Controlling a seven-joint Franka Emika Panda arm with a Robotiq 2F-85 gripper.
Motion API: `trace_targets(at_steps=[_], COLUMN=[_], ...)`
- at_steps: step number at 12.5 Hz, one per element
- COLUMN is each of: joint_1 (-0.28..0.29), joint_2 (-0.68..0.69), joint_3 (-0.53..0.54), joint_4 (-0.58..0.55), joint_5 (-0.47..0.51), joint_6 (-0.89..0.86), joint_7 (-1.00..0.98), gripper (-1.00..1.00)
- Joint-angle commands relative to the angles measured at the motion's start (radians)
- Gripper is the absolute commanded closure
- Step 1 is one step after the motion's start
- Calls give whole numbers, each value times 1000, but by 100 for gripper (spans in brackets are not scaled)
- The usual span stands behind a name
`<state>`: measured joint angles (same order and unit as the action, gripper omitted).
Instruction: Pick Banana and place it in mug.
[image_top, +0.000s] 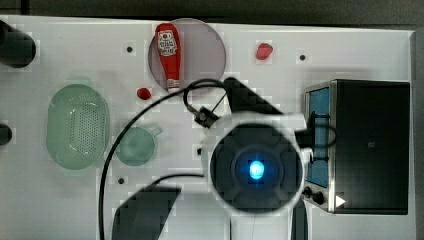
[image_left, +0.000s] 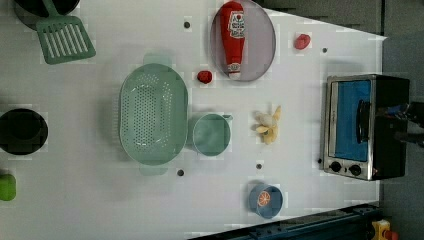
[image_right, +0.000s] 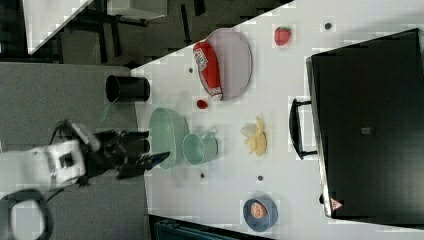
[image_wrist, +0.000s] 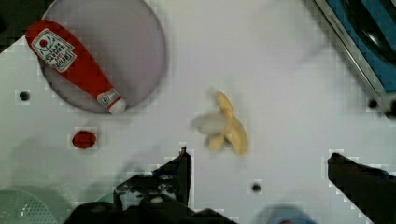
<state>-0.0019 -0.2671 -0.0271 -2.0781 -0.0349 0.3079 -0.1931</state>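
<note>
The gripper (image_wrist: 259, 161) hung with its fingers (image_wrist: 180, 170) spread wide and nothing between them, above the white table (image_left: 100, 200). The banana (image_left: 269, 126), partly peeled, lay at the centre of the left view, just right of the mug (image_left: 212, 134) and apart from it. A green colander (image_left: 153, 114) sat against the mug's left side; a ketchup bottle (image_left: 233, 37) rested on a grey plate (image_left: 260, 42) at upper centre.

Translucent plastic mug (image_left: 211, 134), perforated plastic colander (image_left: 153, 114), brushed-metal toaster oven (image_left: 365, 127) frame.
</note>
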Motion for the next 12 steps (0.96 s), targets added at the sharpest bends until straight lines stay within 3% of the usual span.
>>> trace_targets(at_steps=[1, 4, 7, 12], joint_1=[-22, -22, -22, -21], joint_2=[139, 256, 377, 536], joint_3=[12, 15, 16, 22], joint_4=[-58, -80, -109, -196], joint_5=[7, 7, 7, 7], joint_6=[51, 158, 267, 533], joint_7=[-278, -483, -815, -919], gripper=[-100, -100, -100, -100])
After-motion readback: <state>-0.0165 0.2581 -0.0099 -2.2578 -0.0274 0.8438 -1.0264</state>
